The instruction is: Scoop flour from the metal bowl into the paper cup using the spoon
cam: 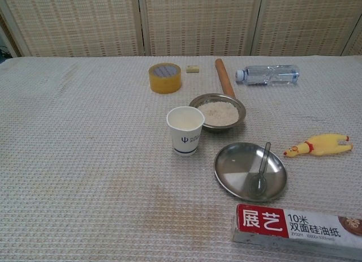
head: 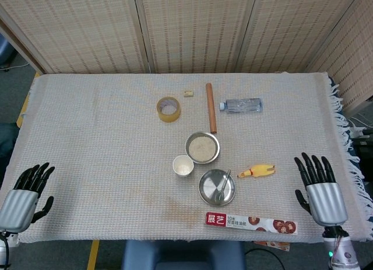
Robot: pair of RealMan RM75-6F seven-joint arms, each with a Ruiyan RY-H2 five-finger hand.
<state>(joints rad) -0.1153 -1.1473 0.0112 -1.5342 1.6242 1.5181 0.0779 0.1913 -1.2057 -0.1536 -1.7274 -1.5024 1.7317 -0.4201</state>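
The metal bowl [head: 202,147] [cam: 218,112] holds white flour near the table's middle. Just left of it and nearer me stands the white paper cup [head: 183,165] [cam: 185,130], upright. The spoon [head: 223,186] [cam: 261,170] lies loose in a shallow metal plate [head: 216,188] [cam: 236,170] in front of the bowl. My right hand [head: 320,189] is open at the table's right front edge, far from the spoon. My left hand [head: 24,190] is open at the left front corner. The chest view shows neither hand.
A yellow rubber chicken [head: 256,171] [cam: 318,144] lies right of the plate. A boxed roll of baking paper [head: 249,221] [cam: 296,227] sits along the front edge. At the back are a tape roll [head: 168,108], a wooden rolling pin [head: 211,107], a water bottle [head: 241,105] and a small eraser [head: 188,93].
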